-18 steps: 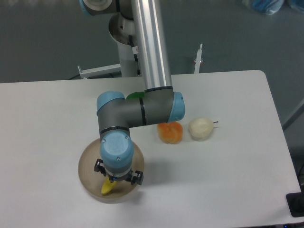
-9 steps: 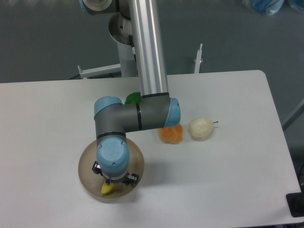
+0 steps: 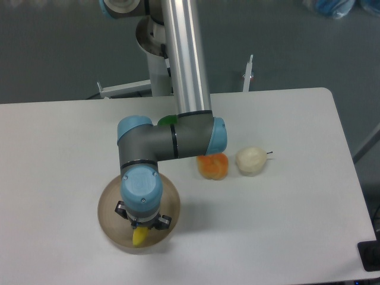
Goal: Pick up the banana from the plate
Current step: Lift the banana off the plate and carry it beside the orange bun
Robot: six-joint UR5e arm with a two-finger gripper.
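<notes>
The round beige-tan plate point(image 3: 108, 209) lies near the table's front left. My gripper point(image 3: 141, 228) points straight down over the plate's middle. The blue wrist above hides most of its fingers. Only the yellow end of the banana point(image 3: 140, 238) shows, sticking out directly beneath the gripper and in line with it. The gripper looks shut on the banana. The rest of the banana is hidden under the wrist.
A round orange fruit point(image 3: 213, 167) and a pale cream fruit point(image 3: 251, 161) lie to the right of the arm's elbow. A green object point(image 3: 167, 120) peeks out behind the elbow. The arm's base post point(image 3: 157, 71) stands behind the table's back edge.
The wrist sank a little over the plate. The banana's visible end moved right, from beside the gripper to directly under it, and now shows larger.
</notes>
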